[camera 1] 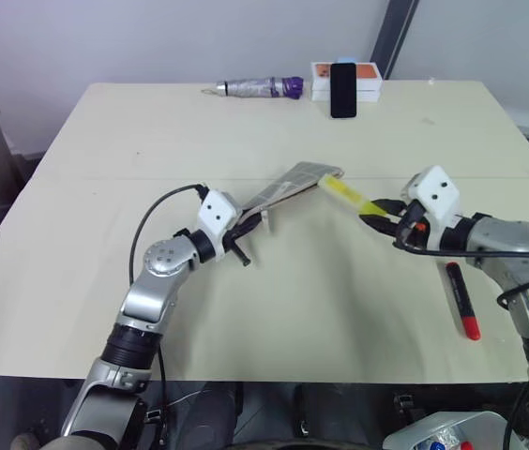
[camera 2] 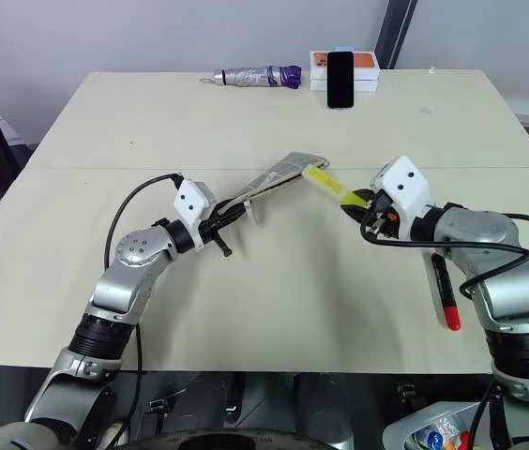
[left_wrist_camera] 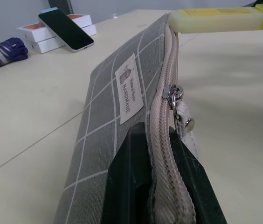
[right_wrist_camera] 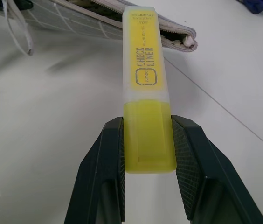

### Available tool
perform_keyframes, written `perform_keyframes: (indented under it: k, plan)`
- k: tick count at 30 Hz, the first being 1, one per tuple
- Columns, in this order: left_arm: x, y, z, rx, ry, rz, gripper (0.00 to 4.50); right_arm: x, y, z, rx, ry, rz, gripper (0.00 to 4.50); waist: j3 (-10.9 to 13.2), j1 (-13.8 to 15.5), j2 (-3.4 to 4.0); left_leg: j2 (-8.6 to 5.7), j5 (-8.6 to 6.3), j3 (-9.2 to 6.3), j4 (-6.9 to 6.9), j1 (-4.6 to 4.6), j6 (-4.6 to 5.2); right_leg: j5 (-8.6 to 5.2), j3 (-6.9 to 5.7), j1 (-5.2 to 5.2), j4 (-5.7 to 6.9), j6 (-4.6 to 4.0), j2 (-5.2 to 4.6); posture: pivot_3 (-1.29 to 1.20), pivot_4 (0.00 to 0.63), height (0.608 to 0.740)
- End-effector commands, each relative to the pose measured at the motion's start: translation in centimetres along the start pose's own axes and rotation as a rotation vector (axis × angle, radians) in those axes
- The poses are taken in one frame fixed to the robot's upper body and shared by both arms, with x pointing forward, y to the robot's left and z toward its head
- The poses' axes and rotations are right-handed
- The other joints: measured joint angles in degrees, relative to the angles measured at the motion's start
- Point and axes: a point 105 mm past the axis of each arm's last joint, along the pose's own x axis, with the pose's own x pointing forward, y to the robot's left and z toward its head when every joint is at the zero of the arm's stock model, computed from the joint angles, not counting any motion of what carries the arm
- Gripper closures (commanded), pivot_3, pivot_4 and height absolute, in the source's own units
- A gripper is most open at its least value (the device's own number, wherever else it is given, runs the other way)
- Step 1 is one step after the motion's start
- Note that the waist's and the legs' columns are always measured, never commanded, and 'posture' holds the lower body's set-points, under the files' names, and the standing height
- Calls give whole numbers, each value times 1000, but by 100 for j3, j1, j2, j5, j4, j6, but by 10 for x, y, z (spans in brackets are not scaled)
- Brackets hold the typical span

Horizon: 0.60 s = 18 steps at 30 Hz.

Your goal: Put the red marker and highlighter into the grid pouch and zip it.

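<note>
Here the right hand [right_wrist_camera: 146,154] grips the highlighter [right_wrist_camera: 146,88], left hand [left_wrist_camera: 162,186] clamps the grid pouch [left_wrist_camera: 117,107]; overhead, the red marker [camera 1: 461,300] lies apart.

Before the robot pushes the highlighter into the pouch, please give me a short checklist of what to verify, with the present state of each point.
1. Right hand grips the highlighter firmly: ok, both fingers clamp its yellow end.
2. Left hand holds the grid pouch: ok, shut on its zipper edge, pouch lifted.
3. Highlighter tip is at the pouch's far end: ok.
4. Zipper is open wide enough there: cannot tell.
5. Red marker waits within reach: ok, lying on the table beside the right arm.
</note>
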Motion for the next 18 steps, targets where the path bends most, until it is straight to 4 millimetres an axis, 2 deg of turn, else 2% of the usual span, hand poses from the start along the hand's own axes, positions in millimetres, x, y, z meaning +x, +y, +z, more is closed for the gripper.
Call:
perform_keyframes:
  k: [1,10,18]
  plan:
    - [1,7,14,31,-47,16,4500,-3,1,10,-37,-25,5,3628,0,0,0,0,0,0,0,0,0,0,0,0,0,0,0,0,150,740]
    - [0,8,14,34,-51,20,4500,-2,2,5,-36,-11,13,3628,0,4,0,0,0,0,0,0,0,0,0,0,0,0,0,0,150,740]
    - [-1,-1,13,109,-38,-35,4500,2,1,4,-40,3,17,3628,0,-1,0,0,0,0,0,0,0,0,0,0,0,0,1,0,150,740]
